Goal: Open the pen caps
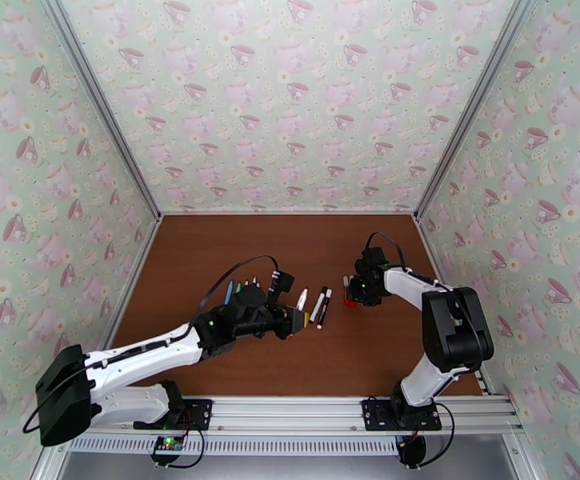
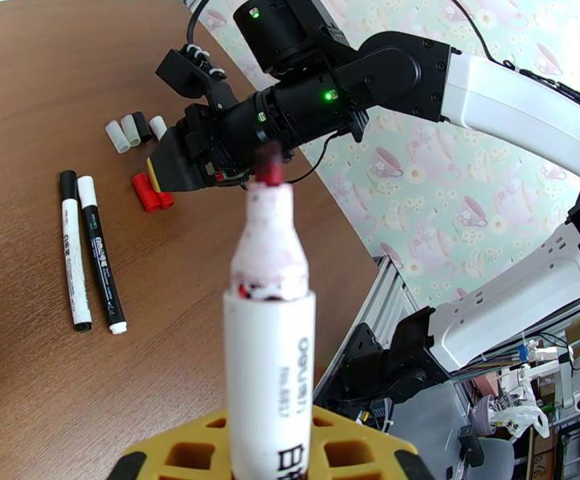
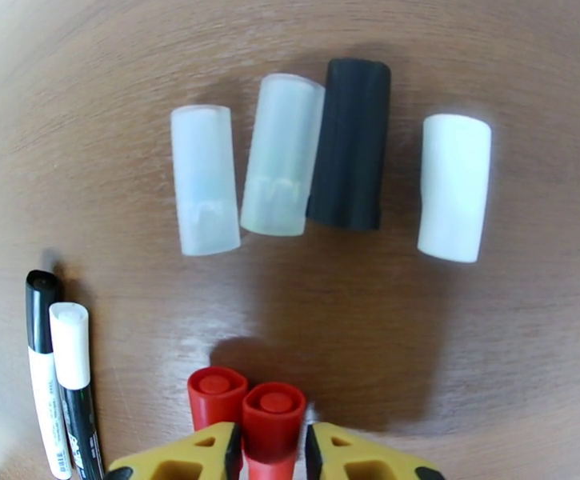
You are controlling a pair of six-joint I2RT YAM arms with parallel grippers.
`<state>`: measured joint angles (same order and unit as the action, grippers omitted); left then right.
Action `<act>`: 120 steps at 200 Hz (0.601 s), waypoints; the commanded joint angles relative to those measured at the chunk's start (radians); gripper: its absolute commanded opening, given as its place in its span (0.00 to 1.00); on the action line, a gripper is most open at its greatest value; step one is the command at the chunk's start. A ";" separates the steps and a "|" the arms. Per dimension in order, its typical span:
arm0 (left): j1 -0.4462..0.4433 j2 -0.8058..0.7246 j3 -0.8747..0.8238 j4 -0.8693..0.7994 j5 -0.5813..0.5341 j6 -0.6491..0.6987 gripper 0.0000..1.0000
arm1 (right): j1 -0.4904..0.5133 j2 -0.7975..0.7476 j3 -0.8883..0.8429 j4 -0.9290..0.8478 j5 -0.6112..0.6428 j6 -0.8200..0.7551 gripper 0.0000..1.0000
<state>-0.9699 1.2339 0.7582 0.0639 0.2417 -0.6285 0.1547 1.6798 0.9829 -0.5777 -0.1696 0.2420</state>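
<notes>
My left gripper (image 2: 270, 454) (image 1: 293, 322) is shut on a white pen barrel (image 2: 270, 370) whose bare red tip (image 2: 271, 163) points toward the right arm. In the right wrist view, two red pen caps lie side by side on the table. One red cap (image 3: 273, 419) sits between my right gripper's (image 3: 272, 458) yellow fingers (image 3: 354, 454), which stand slightly apart from it. The other red cap (image 3: 216, 394) lies just left of it. Beyond them lies a row of caps: two translucent ones (image 3: 204, 182), a black one (image 3: 350, 146) and a white one (image 3: 454, 190).
Two capped pens (image 1: 320, 307) lie side by side between the arms, also in the left wrist view as pens (image 2: 90, 250). Several more pens, blue and green (image 1: 230, 291), lie behind the left arm. Patterned walls enclose the brown table (image 1: 210, 250).
</notes>
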 commanded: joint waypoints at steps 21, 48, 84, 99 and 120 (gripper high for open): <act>0.004 0.019 -0.004 -0.027 -0.040 0.005 0.04 | 0.002 -0.160 -0.053 0.057 -0.050 0.062 0.34; 0.004 0.022 -0.005 -0.049 -0.084 0.008 0.04 | 0.038 -0.318 -0.138 0.104 -0.074 0.124 0.39; 0.009 0.043 0.041 -0.214 -0.244 0.010 0.03 | 0.119 -0.513 -0.224 0.129 -0.067 0.197 0.48; 0.016 0.051 0.054 -0.262 -0.289 0.014 0.04 | 0.156 -0.587 -0.258 0.141 -0.094 0.221 0.55; 0.037 0.074 0.067 -0.296 -0.315 0.024 0.05 | 0.218 -0.664 -0.290 0.164 -0.107 0.263 0.64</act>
<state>-0.9558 1.2800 0.7826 -0.1352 0.0254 -0.6258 0.3187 1.0851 0.7334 -0.4549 -0.2409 0.4351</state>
